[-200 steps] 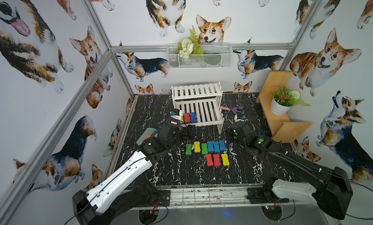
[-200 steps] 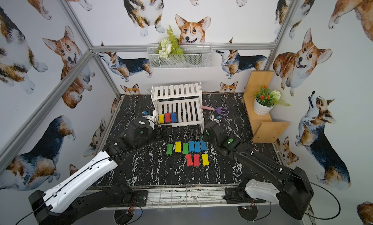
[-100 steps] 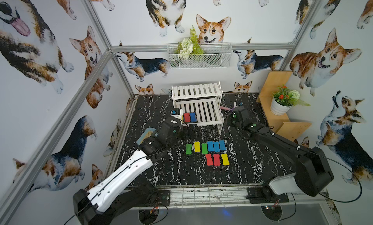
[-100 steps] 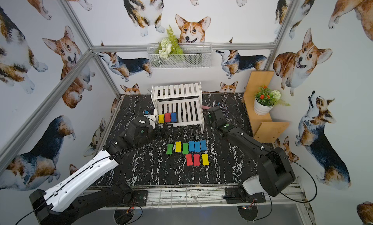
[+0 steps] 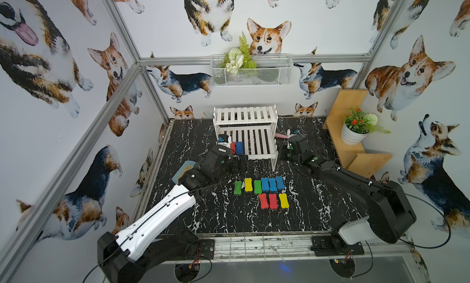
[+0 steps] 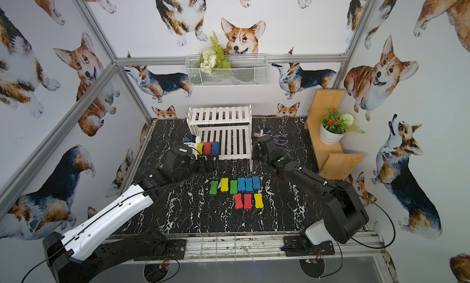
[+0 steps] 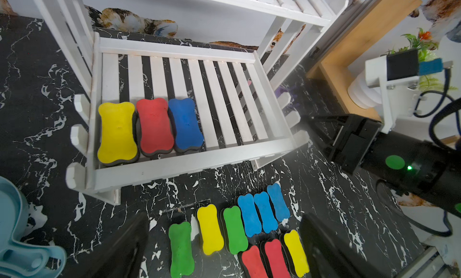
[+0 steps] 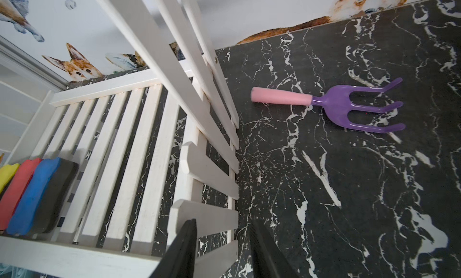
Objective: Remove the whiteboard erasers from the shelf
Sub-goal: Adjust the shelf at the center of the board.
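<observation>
**Clerk:** Black marbled tabletop (image 5: 229,218), corgi-print walls. Item one, nearest?

**Checker:** Loose erasers (image 5: 265,184), nine, off the rack, two rows at table centre.

**Clerk:** Item two?

**Checker:** Left gripper (image 7: 224,218), at 11 o'clock of those rows, short of the rack. Jaws spread wide, nothing between them.

**Clerk:** Item three?

**Checker:** Shelf (image 5: 259,156), white slats, two tiers. At the lower tier's 8 o'clock corner lie the yellow eraser (image 7: 117,132), red eraser (image 7: 154,127) and blue eraser (image 7: 185,124). They touch side by side, long axes running 6 to 12. Upper tier bare.

**Clerk:** Handling?

**Checker:** Probably light. Foam top, dark felt sole, so soft and likelier to squash than slip. Not fragile. Only the blue has a free flank, at its 3 o'clock, so take it first. Pinch across the narrow waist if a finger fits beside the red, otherwise end to end. Come from above, clear of the front rail.

**Clerk:** Item four?

**Checker:** Right gripper (image 8: 222,221), at the rack's 4 o'clock corner. Jaws partly apart beside the slat ends, clasping nothing visible.

**Clerk:** Beyond?

**Checker:** Toy fork (image 8: 331,107), pink handle, purple tines, flat at the rack's 3 o'clock. Wire basket (image 5: 250,83) on the 12 o'clock wall.
</observation>
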